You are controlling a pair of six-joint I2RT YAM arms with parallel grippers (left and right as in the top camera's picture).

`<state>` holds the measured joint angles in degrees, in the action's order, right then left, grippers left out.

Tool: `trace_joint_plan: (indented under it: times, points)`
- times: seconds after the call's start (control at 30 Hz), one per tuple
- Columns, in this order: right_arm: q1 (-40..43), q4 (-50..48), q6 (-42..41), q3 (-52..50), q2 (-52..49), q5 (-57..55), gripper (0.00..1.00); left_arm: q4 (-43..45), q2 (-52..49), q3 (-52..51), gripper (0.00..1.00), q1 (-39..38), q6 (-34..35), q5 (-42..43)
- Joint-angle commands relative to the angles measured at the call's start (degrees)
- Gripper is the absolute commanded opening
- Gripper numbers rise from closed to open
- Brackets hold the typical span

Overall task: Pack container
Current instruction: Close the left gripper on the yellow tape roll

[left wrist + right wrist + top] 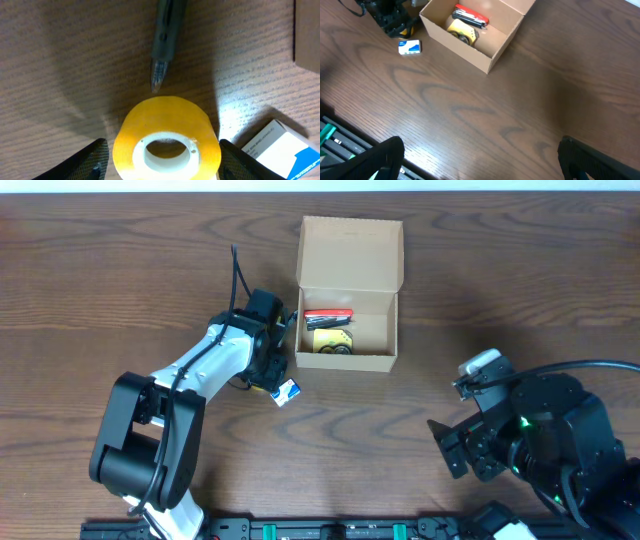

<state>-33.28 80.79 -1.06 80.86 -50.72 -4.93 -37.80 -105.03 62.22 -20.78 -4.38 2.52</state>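
My left claw [162,155] is down at the worktop [120,260] with its fingers [95,160] spread to either side of a yellow tape roll [165,125]. The roll lies flat, its white core facing my wrist camera. A sliver of wood shows between the roll and one finger. On the other side I cannot tell whether the pad touches it. Nothing is pinched yet.

Just beyond the roll lies a dark grey pen [165,30], its tip pointing at the roll's edge and almost reaching it. Off to one side, near the roll but apart from it, sits a small white and blue box [280,150].

The container [345,361] stands just beside this claw, toward the far middle of the worktop. It is open, with its flap lid laid back away from me. Inside, a red and black item [328,313] lies along the back wall, and a yellow and black item [330,340] sits in front of it.

My right claw [480,145] is held above the bare wood, spread wide with nothing between its fingers. It is on my right side, well apart from the container.
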Motion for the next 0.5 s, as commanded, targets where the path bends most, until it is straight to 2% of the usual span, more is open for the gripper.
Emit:
trace_joint_plan:
  times: [0.0,0.4,0.47]
  points:
    - [1.0,0.0,-0.8,0.0,0.1,-0.7,0.99,0.6,-0.6,-0.5,0.66,0.1,0.4,-1.3]
    - [1.0,0.0,-0.8,0.0,0.1,-0.7,0.99,0.7,-0.6,-1.0,0.52,0.1,1.4,-1.9]
    - [1.0,0.0,-0.8,0.0,0.1,-0.7,0.99,0.5,-0.6,-1.0,0.45,0.2,2.6,-3.1]
